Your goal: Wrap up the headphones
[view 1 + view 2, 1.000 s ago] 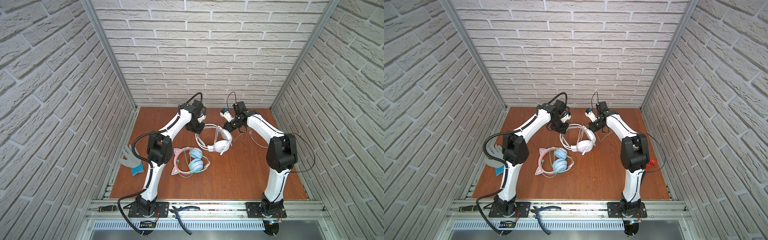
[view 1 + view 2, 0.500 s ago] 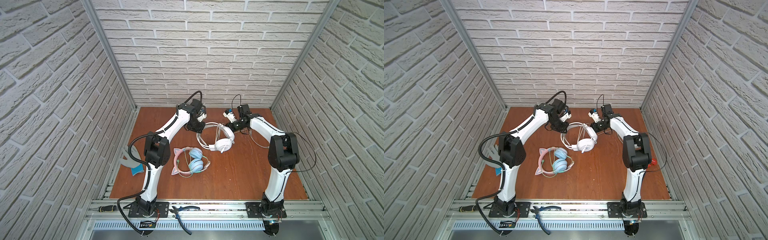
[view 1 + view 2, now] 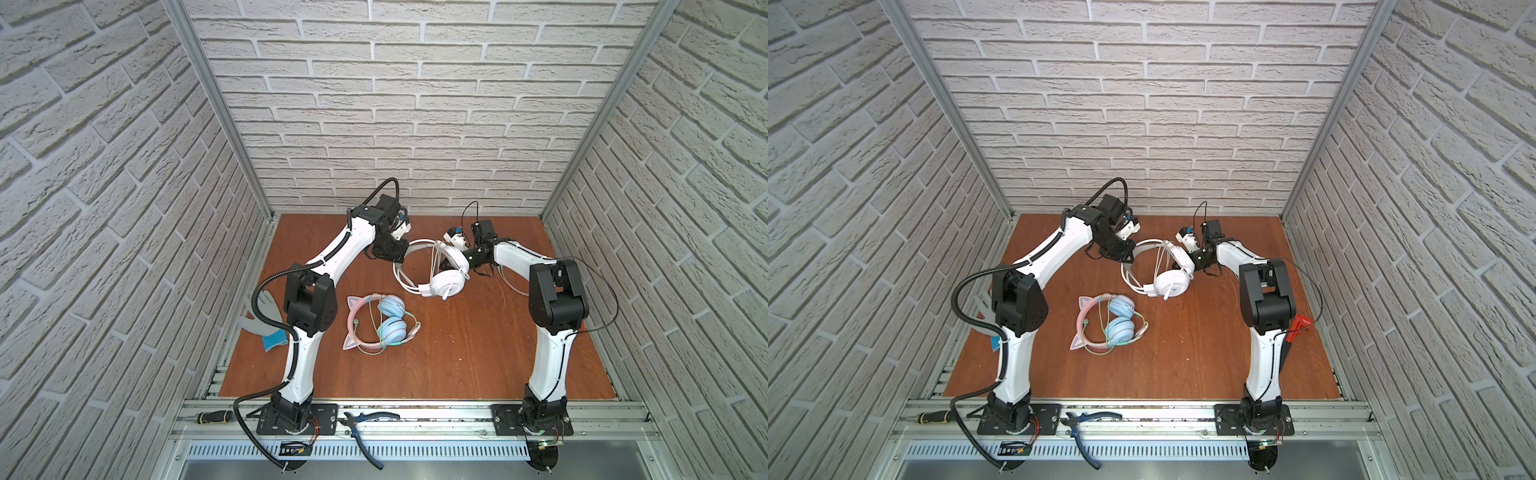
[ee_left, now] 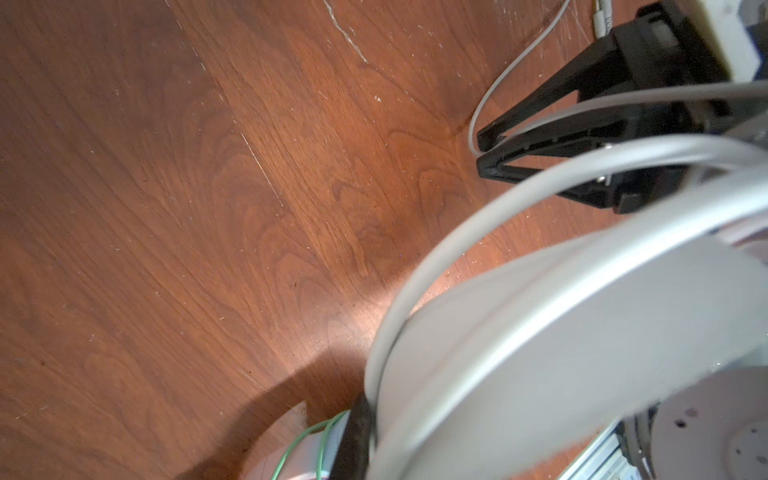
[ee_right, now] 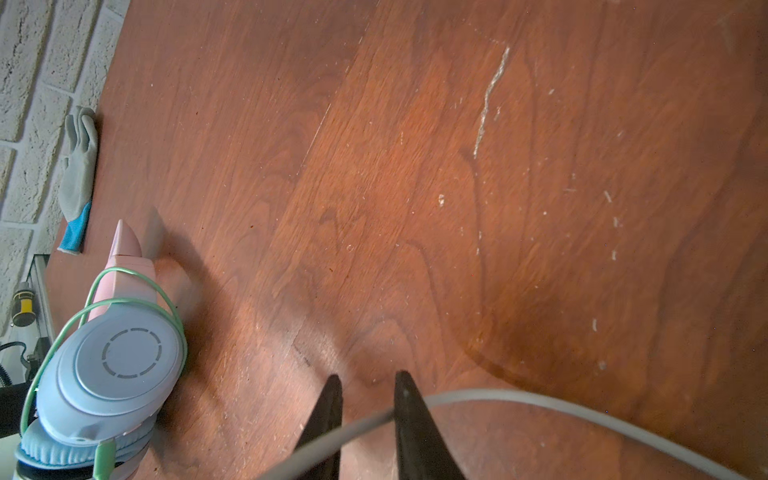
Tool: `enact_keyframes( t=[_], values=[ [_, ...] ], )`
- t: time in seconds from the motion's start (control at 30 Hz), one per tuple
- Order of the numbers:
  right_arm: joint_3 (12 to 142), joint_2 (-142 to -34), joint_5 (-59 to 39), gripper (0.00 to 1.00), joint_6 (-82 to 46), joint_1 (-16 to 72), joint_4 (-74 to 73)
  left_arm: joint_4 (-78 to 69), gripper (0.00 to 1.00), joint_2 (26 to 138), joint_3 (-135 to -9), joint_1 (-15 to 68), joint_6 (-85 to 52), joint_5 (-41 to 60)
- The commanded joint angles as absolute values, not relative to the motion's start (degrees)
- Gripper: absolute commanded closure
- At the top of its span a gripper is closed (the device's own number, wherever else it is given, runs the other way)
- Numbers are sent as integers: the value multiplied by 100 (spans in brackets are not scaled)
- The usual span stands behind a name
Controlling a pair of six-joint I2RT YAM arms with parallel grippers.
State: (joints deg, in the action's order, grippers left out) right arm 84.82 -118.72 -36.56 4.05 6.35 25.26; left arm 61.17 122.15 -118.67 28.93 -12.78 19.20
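- Top views, nearest first: pliers [image 3: 365, 424] and a screwdriver [image 3: 214, 417] lie on the front rail, off the worktop [image 3: 457, 353].
- A grey glove with a blue cuff [image 3: 266, 320] lies at the worktop's left edge, beside the left arm.
- The pink cat-ear headphones [image 3: 391, 328] lie flat left of centre, untouched and well apart from both end effectors. Their greenish cable [image 5: 124, 301] is looped round the light-blue cups.
- The white headphones [image 3: 446, 282] sit further back, near the centre, between the two end effectors. One cup is on the near side and the headband arcs away toward the far left.
- A few strands of white cable [image 3: 434, 262] hang across the headband. More of it trails on the worktop by the right arm.
- The left end effector [image 3: 397, 259] is at the left end of the white headband, jaws closed tight on the band. In the left wrist view the band fills the lower right of the frame, close to the camera.
- The right end effector [image 5: 368, 376] is just behind the white cup, fingers a narrow gap apart. The right wrist view shows the white cable crossing that gap. I can't tell whether it's pinched.
- The left wrist view shows the same right end effector [image 4: 482, 149] low over the worktop, with the cable curving past its tips.
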Motion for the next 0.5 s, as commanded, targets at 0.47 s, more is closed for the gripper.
enact_keyframes(
  t=[0.47],
  values=[
    [8410, -12107, -4129, 75, -597, 623, 1428, 5696, 100, 11618, -11869, 2847, -1550, 2662]
  ],
)
